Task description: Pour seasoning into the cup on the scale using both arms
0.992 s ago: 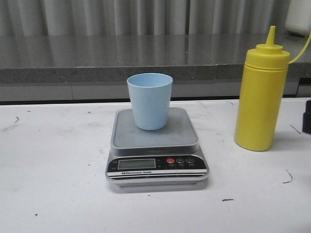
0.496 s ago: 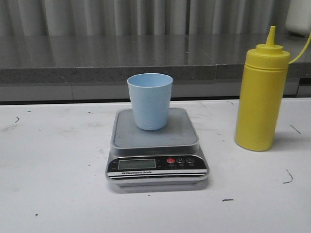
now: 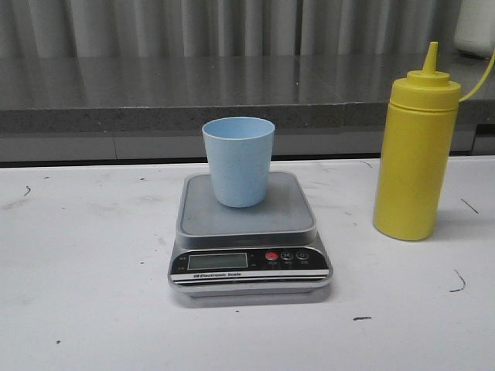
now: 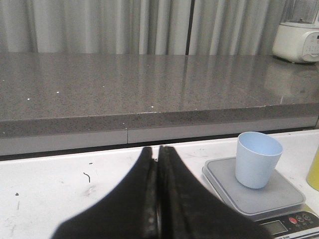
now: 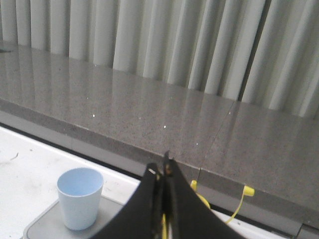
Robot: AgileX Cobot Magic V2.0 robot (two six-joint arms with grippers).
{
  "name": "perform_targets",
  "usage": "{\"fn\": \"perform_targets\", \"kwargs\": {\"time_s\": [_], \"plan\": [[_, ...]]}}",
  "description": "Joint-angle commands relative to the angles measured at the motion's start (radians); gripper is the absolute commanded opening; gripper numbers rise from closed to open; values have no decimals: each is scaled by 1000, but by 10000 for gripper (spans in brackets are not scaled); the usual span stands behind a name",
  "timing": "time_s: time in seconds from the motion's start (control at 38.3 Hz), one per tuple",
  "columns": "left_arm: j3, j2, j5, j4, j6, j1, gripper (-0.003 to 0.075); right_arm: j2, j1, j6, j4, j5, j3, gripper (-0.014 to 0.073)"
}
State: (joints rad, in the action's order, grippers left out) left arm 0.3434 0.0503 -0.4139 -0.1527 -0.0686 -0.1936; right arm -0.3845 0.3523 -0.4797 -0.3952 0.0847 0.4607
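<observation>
Standing upright on scale platform: cup. Seasoning on table, right of scale, apart. Left gripper and right gripper: fingers pressed together, holding nothing, short of all items.

Even, soft indoor light; faint shadows, slightly grainy frames.

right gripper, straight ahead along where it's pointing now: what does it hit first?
Probably the yellow bottle: in the right wrist view the shut right gripper points over it, bottle mostly hidden behind the fingers. The cup sits off to the side, out of line. Depth is unclear; it may pass above the nozzle toward the grey counter.
</observation>
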Motion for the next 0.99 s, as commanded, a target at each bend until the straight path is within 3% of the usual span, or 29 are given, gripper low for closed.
{"fn": "perform_targets", "kwargs": {"time_s": [0.0,0.97], "plan": [[25,12,71,-15,6,2,-20,51,-3,-10,-7,-64,36,-69],[25,12,71,-15,6,2,-20,91,-3,-10,-7,-64,36,-69]]}}
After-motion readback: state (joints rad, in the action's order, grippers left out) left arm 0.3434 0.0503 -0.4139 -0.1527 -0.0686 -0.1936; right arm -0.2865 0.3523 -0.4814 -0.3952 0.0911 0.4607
